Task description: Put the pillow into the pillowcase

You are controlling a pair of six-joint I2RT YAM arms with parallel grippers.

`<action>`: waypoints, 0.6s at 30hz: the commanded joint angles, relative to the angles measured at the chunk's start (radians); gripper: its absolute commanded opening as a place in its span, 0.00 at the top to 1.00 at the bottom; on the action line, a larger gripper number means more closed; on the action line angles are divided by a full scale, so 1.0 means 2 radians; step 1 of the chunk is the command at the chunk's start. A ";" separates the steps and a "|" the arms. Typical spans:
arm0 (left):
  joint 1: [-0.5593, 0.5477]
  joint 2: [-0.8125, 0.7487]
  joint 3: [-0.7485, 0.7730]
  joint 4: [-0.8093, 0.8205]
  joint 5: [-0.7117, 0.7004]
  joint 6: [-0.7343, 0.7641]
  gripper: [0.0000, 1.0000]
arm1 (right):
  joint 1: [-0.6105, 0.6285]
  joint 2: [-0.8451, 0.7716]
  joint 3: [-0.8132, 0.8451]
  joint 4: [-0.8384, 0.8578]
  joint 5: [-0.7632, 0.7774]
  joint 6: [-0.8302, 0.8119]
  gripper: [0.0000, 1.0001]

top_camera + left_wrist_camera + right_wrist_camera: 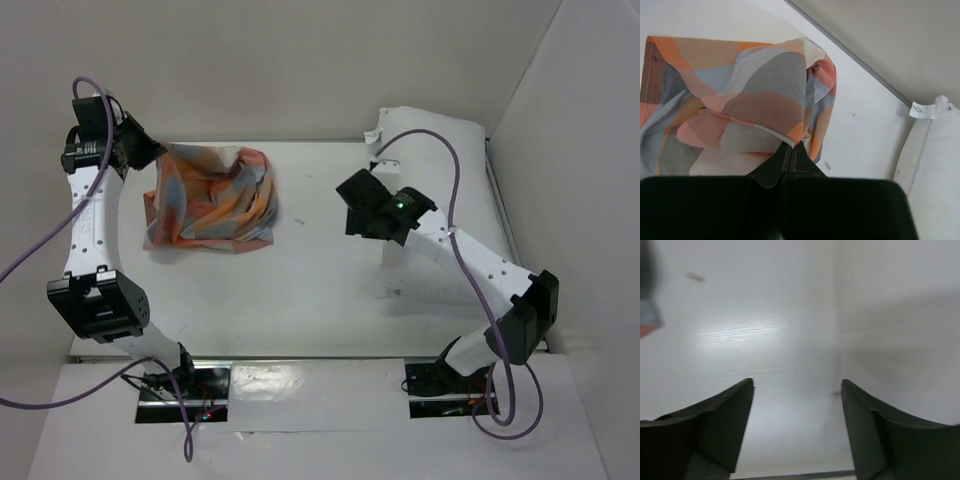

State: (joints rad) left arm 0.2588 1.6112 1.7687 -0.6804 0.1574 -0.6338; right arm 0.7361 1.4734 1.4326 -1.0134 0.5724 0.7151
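Observation:
The pillowcase [215,195], checked in orange, blue-grey and tan, lies crumpled on the white table at the back left. My left gripper [152,155] is at its upper left corner, shut on a lifted fold of the pillowcase [740,100]; its fingertips [791,146] pinch the cloth edge. The white pillow [440,130] lies at the back right against the wall, and in the left wrist view the pillow [930,170] shows its small tag [922,110]. My right gripper [352,215] hovers over bare table between pillow and pillowcase, open and empty [797,385].
White walls close the table [320,290] at the back and on the right. A purple cable [455,170] loops over the right arm. The right wrist view is blurred, and a scrap of checked cloth [647,322] shows at its left edge.

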 commanded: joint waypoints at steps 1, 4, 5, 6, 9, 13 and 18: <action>0.003 -0.029 0.004 0.009 0.003 -0.005 1.00 | 0.059 0.004 0.050 0.075 -0.041 -0.067 0.19; 0.003 -0.033 -0.001 0.003 0.013 -0.005 1.00 | 0.088 0.097 0.102 0.171 -0.089 -0.094 0.10; 0.003 -0.033 -0.001 0.003 0.013 -0.005 1.00 | 0.088 0.124 0.102 0.172 -0.089 -0.094 0.08; 0.003 -0.033 -0.008 0.003 0.013 -0.005 1.00 | 0.094 0.150 0.136 0.191 -0.089 -0.101 0.08; 0.003 -0.043 -0.019 -0.002 0.013 -0.001 1.00 | 0.094 0.248 0.192 0.236 -0.104 -0.117 0.06; 0.003 -0.053 -0.031 -0.006 0.013 -0.001 1.00 | 0.094 0.349 0.292 0.283 -0.116 -0.132 0.06; 0.003 -0.064 -0.051 -0.006 0.009 -0.001 1.00 | 0.090 0.441 0.338 0.334 -0.149 -0.133 0.06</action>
State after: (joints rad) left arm 0.2588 1.5326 1.6718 -0.7010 0.1688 -0.6334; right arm 0.9226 2.3299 2.0308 -0.4808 0.3099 0.4706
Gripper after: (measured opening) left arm 0.029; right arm 0.938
